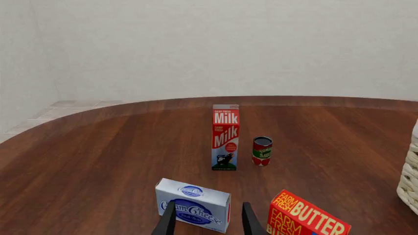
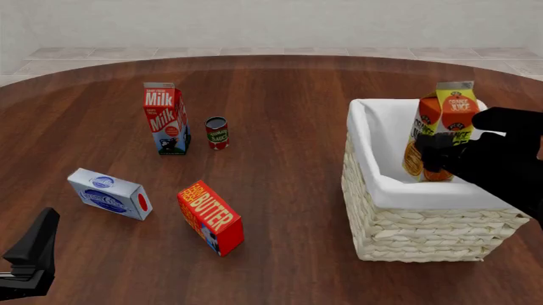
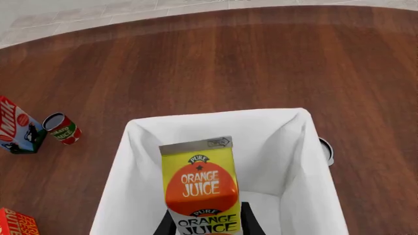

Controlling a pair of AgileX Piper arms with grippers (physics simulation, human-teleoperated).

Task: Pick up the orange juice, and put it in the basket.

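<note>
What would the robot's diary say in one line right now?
right gripper: shut on orange juice | orange juice: upright, over basket | left gripper: open, holding nothing | release: not yet

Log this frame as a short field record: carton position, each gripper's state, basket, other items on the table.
orange juice: upright, over the basket interior, lower part below the rim
right gripper: shut on the carton
left gripper: open, holding nothing, short of the cream cheese box
basket: white-lined, on the table's right side
other items: milk carton, small can, butter box
task status: carton not released
</note>
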